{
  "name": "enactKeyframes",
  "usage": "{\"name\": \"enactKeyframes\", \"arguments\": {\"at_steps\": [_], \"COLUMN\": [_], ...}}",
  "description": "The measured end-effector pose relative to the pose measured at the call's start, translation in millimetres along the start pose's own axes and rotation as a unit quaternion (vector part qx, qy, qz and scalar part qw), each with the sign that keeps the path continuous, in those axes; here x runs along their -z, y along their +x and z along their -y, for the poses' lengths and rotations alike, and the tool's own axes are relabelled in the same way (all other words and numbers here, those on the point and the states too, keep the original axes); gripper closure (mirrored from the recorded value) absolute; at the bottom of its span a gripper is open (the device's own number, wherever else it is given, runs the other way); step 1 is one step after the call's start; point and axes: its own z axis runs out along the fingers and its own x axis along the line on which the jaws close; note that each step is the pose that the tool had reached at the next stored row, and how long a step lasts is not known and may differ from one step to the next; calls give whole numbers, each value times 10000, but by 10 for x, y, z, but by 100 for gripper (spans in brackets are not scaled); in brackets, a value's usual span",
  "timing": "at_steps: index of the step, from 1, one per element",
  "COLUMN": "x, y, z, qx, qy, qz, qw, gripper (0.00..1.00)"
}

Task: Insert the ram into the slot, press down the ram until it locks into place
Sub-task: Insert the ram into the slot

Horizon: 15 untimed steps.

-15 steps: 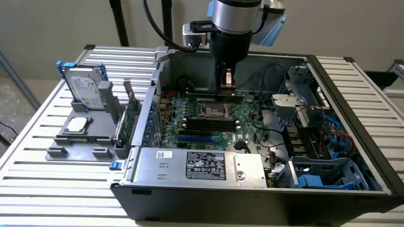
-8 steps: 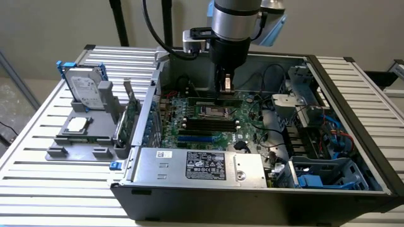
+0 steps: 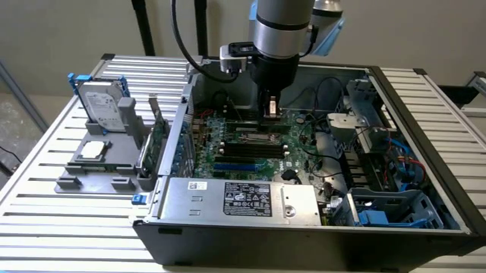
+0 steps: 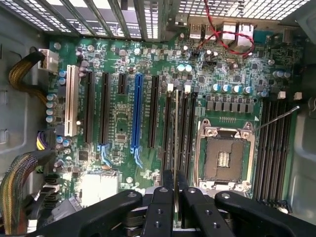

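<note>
A pale wall backs a slatted metal table [image 3: 53, 227] that carries an open computer case [image 3: 425, 170], its board facing up. The arm drops in from the top centre of the exterior view, and its gripper [image 3: 270, 111] hangs low over the board with the jaws drawn close, pinching the ram [image 4: 176, 128] by its upper edge. From the wrist the ram appears edge-on as a thin strip running along the slot [image 4: 169, 138], one of several parallel black sockets; whether it has entered cannot be told. Next to those sockets sits the square silver processor socket [image 4: 224, 158], and on their other side a blue connector slot [image 4: 138, 113]. At the exterior view's left a grey stand [image 3: 91, 170] holds a hard drive [image 3: 102, 108]
</note>
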Motion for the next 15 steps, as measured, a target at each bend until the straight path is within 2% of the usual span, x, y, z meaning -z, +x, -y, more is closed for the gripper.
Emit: {"name": "enactKeyframes", "arguments": {"at_steps": [9,12,15], "x": [-164,-218,-272], "y": [2,3,7], "z": [-1,-12,-28], "qx": [-7,-28,-63], "qy": [35,57,90], "qz": [-2,-2,-4], "qw": [10000,10000,9999], "gripper": [86,86,86]}}
